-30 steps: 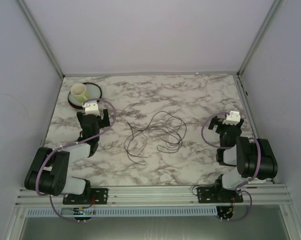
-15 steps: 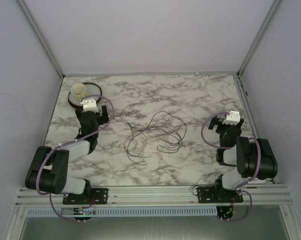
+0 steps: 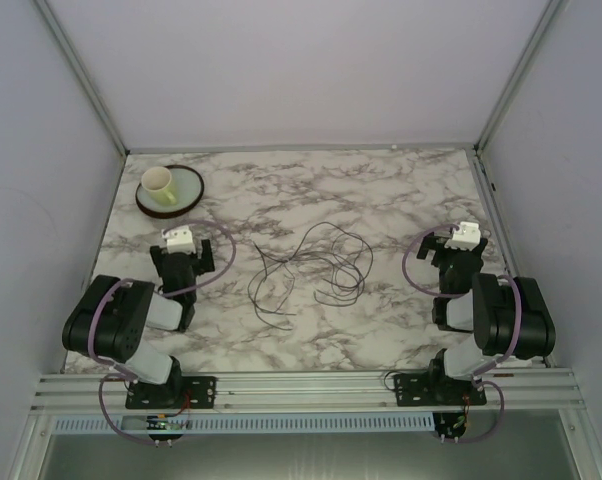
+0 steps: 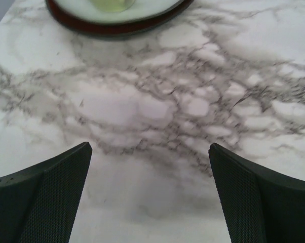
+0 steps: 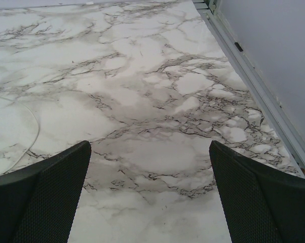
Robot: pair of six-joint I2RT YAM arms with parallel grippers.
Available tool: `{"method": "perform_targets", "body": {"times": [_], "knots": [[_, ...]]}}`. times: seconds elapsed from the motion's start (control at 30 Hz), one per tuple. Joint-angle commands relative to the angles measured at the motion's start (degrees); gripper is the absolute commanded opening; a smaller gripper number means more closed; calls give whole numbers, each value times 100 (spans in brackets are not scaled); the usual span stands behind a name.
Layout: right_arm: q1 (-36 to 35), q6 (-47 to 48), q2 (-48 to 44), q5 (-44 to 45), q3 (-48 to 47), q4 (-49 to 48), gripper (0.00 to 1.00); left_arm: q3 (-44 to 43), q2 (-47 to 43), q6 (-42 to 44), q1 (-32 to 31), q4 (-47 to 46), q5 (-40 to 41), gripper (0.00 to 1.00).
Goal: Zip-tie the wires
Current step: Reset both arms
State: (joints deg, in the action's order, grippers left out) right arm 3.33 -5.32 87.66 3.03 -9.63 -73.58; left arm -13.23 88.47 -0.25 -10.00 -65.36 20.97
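The wires [image 3: 311, 265] lie as a loose tangle of hair-thin dark loops on the marble table [image 3: 381, 190], between the two arms. My left gripper [image 3: 184, 250] is to their left, open, with only bare marble between its fingers [image 4: 150, 147]. On the far side of the tangle, my right gripper [image 3: 451, 245] is also open over bare marble [image 5: 150, 144]. A thin strand of the wires [image 5: 37, 126] curves in at the left edge of the right wrist view. Neither gripper touches the wires.
A pale plate with a dark rim [image 3: 186, 190] carries a small cream cup [image 3: 158, 182] at the back left corner. The plate's rim [image 4: 117, 28] shows ahead of the left fingers. A metal frame rail [image 5: 254, 86] runs along the table's right edge.
My left arm has drawn back from the plate toward the near edge, folding in. The right arm and the wires have not moved.
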Motion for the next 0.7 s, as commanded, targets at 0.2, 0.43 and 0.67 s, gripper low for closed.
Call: {"method": "perform_targets", "body": {"times": [0.2,0.43,0.67], "knots": [[-41,14,32,-4,-152,-279,99,143,100,-173,124,-1363,558,100],[-43,14,26,-1,-140,-286,99,102,60,-140,112,-1211,467,100],[-48,10,29,4,-139,-285,99,73,67,-155,112,-1159,462,100]]}}
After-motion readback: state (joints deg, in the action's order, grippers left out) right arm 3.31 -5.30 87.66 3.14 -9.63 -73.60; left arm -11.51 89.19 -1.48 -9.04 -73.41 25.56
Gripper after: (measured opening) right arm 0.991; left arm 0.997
